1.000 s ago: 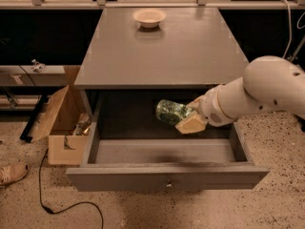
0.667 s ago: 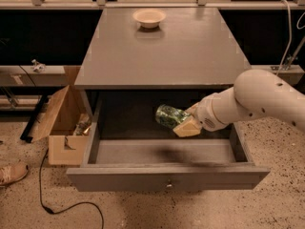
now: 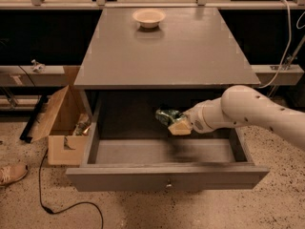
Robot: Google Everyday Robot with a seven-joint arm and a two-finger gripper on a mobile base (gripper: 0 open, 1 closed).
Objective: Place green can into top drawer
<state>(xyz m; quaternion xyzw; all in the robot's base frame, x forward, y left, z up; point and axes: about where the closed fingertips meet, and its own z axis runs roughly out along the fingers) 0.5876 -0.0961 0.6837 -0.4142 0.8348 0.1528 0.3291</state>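
The green can point(image 3: 166, 116), mottled green and white, lies on its side in my gripper point(image 3: 176, 124), which is opening around it. The gripper hangs inside the open top drawer point(image 3: 167, 177), near its middle and a little above the drawer floor. The drawer is pulled far out of the grey cabinet; its flat front carries a small round knob point(image 3: 167, 185). My white arm point(image 3: 257, 113) reaches in from the right, over the drawer's right side wall.
A pale round bowl point(image 3: 149, 17) stands at the back of the cabinet top point(image 3: 167, 51). An open cardboard box point(image 3: 59, 123) sits on the floor left of the drawer. A black cable point(image 3: 52, 206) and a shoe point(image 3: 12, 173) lie on the floor at the left.
My arm has shifted slightly left and lowered a little. The gripper is letting go of the can at about the same spot inside the drawer.
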